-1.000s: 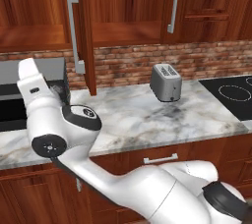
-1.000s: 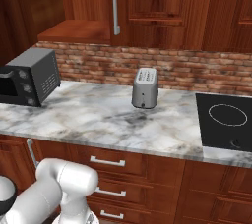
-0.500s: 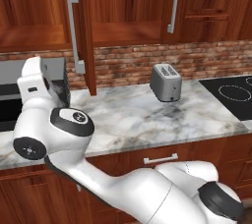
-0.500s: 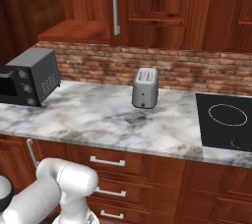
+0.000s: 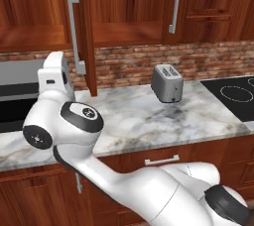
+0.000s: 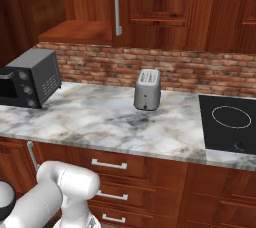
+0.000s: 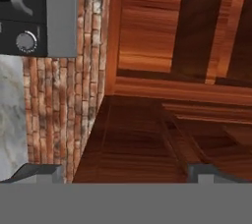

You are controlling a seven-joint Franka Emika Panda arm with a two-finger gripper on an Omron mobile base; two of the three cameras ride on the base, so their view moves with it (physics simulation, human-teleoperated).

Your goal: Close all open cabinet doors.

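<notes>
Clearly the open cabinet door [image 5: 85,31], at eleven o'clock, is stiff and hinged; push its flat panel near the bar handle [image 5: 74,29]. Claw [image 7: 123,171] spread, empty.

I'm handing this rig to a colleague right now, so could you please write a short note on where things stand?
Gripper: open, holding nothing, facing the open door's panel and the open front of the upper cabinet beside the brick wall.
Cabinet doors: one door stands open, swung out edge-on above the counter, left of the toaster; its bar handle faces left. The neighbouring door with the handle looks shut.
Done: no door closed that I can tell.
Left: push the open door shut; check for others beyond these views.
</notes>
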